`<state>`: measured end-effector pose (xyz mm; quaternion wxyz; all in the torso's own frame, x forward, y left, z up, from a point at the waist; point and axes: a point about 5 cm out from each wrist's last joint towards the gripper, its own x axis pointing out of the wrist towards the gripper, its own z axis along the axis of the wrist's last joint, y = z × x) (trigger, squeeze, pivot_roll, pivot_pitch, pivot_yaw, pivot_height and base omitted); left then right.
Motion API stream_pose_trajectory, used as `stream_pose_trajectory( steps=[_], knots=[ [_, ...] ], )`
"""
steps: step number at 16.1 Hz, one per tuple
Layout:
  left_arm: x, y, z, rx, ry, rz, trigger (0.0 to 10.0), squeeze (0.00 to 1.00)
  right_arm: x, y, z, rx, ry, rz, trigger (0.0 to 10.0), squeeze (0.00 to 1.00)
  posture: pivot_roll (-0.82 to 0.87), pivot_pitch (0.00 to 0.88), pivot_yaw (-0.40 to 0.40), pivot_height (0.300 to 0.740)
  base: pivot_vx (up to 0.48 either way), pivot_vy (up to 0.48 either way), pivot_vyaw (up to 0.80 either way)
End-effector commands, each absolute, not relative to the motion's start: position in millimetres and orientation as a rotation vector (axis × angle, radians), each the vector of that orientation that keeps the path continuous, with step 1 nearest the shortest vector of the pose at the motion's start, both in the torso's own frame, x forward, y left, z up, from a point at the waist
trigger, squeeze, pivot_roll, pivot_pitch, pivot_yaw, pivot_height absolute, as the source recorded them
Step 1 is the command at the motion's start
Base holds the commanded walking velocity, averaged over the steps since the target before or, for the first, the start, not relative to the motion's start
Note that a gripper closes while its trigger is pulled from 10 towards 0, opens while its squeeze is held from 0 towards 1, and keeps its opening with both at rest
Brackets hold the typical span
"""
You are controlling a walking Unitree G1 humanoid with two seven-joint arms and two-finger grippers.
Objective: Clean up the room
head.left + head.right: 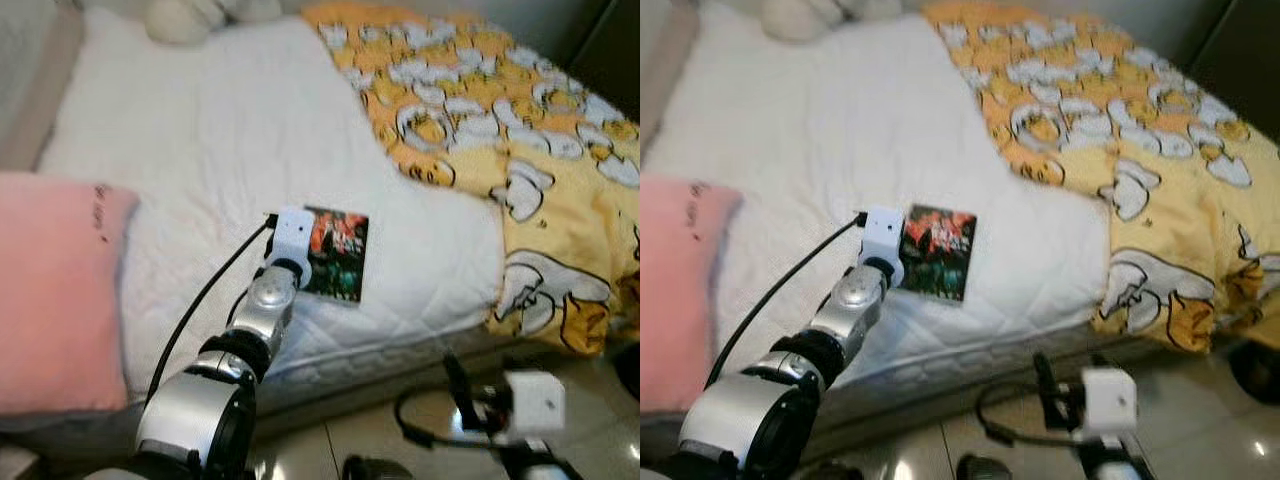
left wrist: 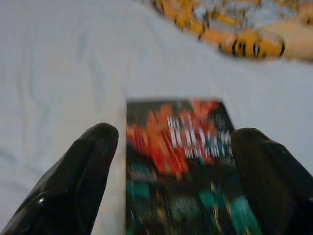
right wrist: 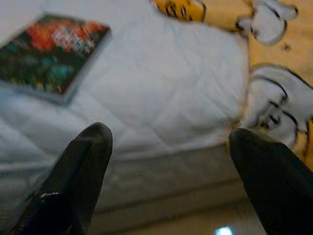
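Head views — bed [image 1: 220, 150] with a white quilted mattress cover; yellow blanket [image 1: 520, 150] printed with white cartoon figures over its right side; pink pillow [image 1: 55, 290] at the near left edge. A book [image 1: 337, 252] with a dark cover marked in red and green lies flat on the white cover, close to the bed's near edge. The left arm reaches out over the mattress, its white wrist block right beside the book's left edge. The right arm sits low, over the glossy floor [image 1: 600, 430] in front of the bed.

Left wrist view — left hand [image 2: 173, 161] spread open, released; its two black fingers [image 2: 78, 181] stand either side of the book [image 2: 178, 166], which lies between them on the white cover. Contact with the cover cannot be told.

Right wrist view — right hand [image 3: 168, 171] open, grasping nothing, pointed at the side of the mattress; the book [image 3: 51, 56] lies well apart on top, the blanket [image 3: 274, 63] off to one side.
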<state>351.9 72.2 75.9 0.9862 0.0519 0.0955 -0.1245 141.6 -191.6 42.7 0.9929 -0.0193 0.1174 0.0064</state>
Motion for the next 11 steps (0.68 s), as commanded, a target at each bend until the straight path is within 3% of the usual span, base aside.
stream_pose_trajectory(
  steps=[1,5,11],
  knots=[
    [346.2,71.1,65.4,0.106,0.243,-0.245,10.0,0.0,136.6,-192.5,51.3,-0.042,0.238,0.015,10.0,0.0,-0.24,0.226,-0.081,0.74,0.0,0.0,0.0],
    [346.9,82.6,61.1,0.103,0.284,-0.183,10.0,0.0,108.7,-189.5,56.9,-0.038,0.316,0.029,10.0,0.0,-0.26,0.27,-0.099,0.74,0.0,0.0,0.0],
    [348.0,99.0,55.6,0.083,0.357,-0.108,10.0,0.0,100.3,-185.5,56.1,-0.029,0.379,0.036,10.0,0.0,-0.26,0.276,-0.09,0.74,0.0,0.0,0.0]
  ],
)
